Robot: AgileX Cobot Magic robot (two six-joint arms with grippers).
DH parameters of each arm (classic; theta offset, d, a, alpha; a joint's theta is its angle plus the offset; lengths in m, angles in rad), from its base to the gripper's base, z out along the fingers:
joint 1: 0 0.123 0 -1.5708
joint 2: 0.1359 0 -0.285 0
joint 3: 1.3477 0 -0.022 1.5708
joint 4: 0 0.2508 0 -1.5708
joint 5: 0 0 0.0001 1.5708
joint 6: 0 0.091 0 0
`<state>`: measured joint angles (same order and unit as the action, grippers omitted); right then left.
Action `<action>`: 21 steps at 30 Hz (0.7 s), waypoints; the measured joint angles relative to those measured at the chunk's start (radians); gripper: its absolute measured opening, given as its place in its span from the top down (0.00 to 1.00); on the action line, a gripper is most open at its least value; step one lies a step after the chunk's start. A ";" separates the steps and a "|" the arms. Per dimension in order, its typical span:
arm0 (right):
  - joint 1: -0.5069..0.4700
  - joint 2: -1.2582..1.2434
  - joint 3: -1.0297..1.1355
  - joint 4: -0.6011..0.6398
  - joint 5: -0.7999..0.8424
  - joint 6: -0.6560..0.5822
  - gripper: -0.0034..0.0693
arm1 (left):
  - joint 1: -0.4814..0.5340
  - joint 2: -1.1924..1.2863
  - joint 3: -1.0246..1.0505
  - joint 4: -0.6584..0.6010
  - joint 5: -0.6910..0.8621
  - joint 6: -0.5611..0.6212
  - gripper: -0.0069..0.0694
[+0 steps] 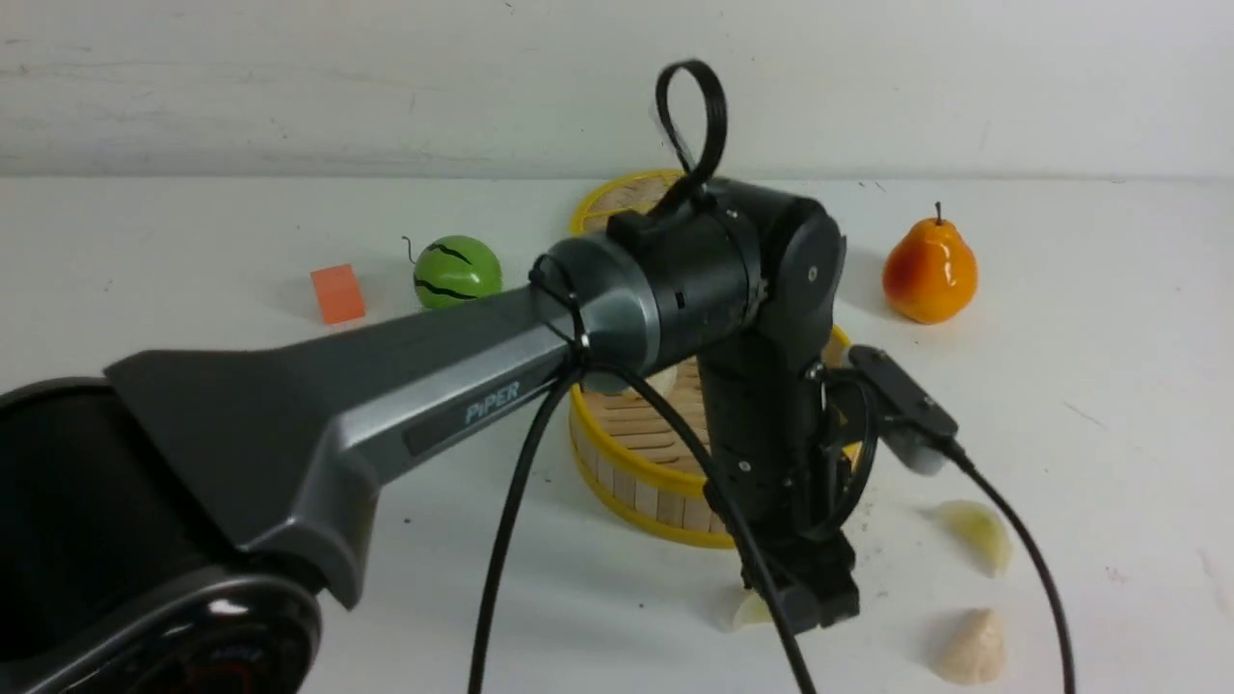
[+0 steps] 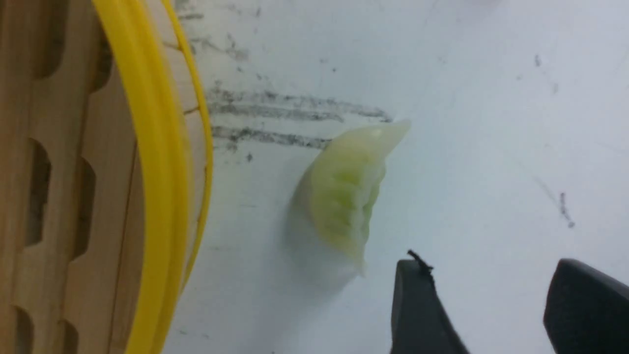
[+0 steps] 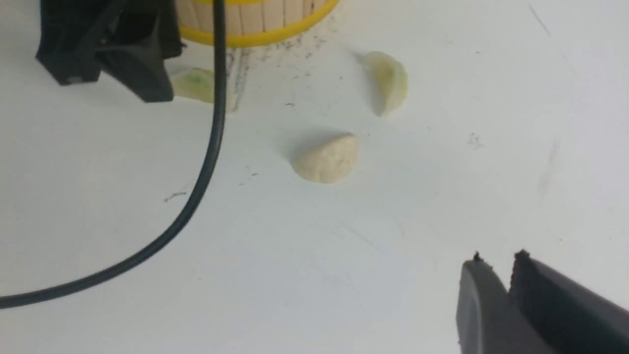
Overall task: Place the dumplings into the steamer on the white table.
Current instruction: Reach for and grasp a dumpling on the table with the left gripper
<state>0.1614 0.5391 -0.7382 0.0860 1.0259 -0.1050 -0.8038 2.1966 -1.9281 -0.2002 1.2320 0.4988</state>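
Observation:
The steamer (image 1: 631,463) stands mid-table, partly behind my left arm; its yellow rim also shows in the left wrist view (image 2: 157,172) and the right wrist view (image 3: 255,34). My left gripper (image 1: 810,602) (image 2: 496,295) is open and empty, low over the white table (image 1: 1109,405), just in front of the steamer. A pale green dumpling (image 2: 346,196) (image 1: 747,609) (image 3: 194,84) lies beside its fingertips, outside the jaws. Two more dumplings lie to the right: a greenish one (image 1: 979,535) (image 3: 390,83) and a cream one (image 1: 969,646) (image 3: 327,157). My right gripper (image 3: 499,260) is slightly open and empty, apart from them.
An orange pear (image 1: 930,270) stands at the back right. A green striped ball (image 1: 458,272) and an orange cube (image 1: 337,294) stand at the back left. A flat woven disc (image 1: 617,198) lies behind the steamer. A black cable (image 3: 206,162) hangs over the table.

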 joint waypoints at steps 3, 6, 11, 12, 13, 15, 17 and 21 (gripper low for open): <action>0.000 0.000 0.000 -0.006 0.000 0.010 0.82 | 0.001 0.031 0.001 0.002 -0.005 0.000 0.45; 0.000 0.000 0.000 -0.009 0.000 0.013 0.82 | 0.001 0.052 0.001 0.003 -0.024 -0.007 0.45; 0.000 0.000 0.000 -0.011 0.000 0.013 0.82 | 0.001 0.069 0.001 0.001 -0.054 -0.027 0.46; 0.000 0.000 0.000 -0.011 0.000 0.013 0.82 | 0.001 0.076 0.001 0.005 -0.061 -0.028 0.46; 0.000 0.000 0.000 -0.011 0.000 0.013 0.81 | 0.001 0.089 0.001 0.007 -0.064 -0.030 0.46; 0.000 0.000 0.000 -0.011 0.000 0.013 0.81 | 0.001 0.102 0.001 0.018 -0.066 -0.038 0.46; 0.000 0.000 0.000 -0.011 0.000 0.013 0.81 | 0.001 0.106 0.001 0.022 -0.076 -0.059 0.47; 0.000 0.000 0.000 -0.011 0.000 0.013 0.80 | -0.002 0.110 -0.003 0.034 -0.092 -0.127 0.54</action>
<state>0.1614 0.5391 -0.7382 0.0752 1.0259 -0.0924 -0.8055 2.3068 -1.9311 -0.1658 1.1402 0.3713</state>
